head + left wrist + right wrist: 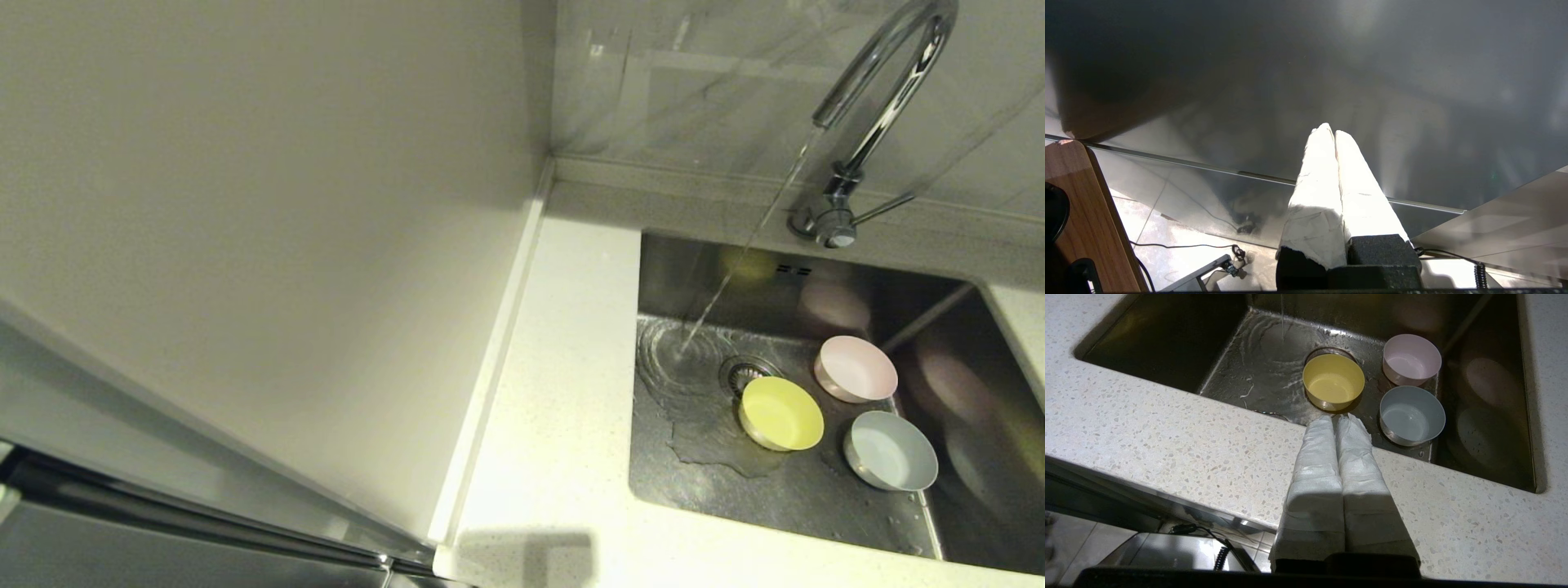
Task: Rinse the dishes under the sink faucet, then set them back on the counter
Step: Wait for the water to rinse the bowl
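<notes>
1. Three dishes stood upright on the floor of the sink (702, 482): the yellow bowl (780, 413) nearest the drain strainer (744, 373) and partly over it, the pink bowl (856, 369) farther back and to the right, the grey-blue bowl (890, 450) nearest on the right. None was on the tabletop (555, 392).
2. The faucet (878, 106) was running; its stream landed left of the strainer, on bare steel, touching no bowl. Judgement: the bowls sat grouped in the basin waiting to be lifted into the stream one at a time, so rinsing looked not yet begun.
3. Right claw (1338, 421) was closed and empty, its wrapped fingers pressed together, poised over the near strip of tabletop at the basin's edge, aimed toward the yellow bowl. Judgement: a ready position for a first reach.
4. Left claw (1331, 131) was also closed and empty, parked low in front of a dark glossy cabinet panel (1306, 81), well away from the sink.
5. Neither arm appeared in the head view.
6. The faucet's top arc was cut off by the frame edge.
7. The yellow bowl hid part of the strainer.
8. Soft coloured patches on the basin walls were reflections of the bowls, not further dishes.
9. Whether the bowls held water could not be settled.
</notes>
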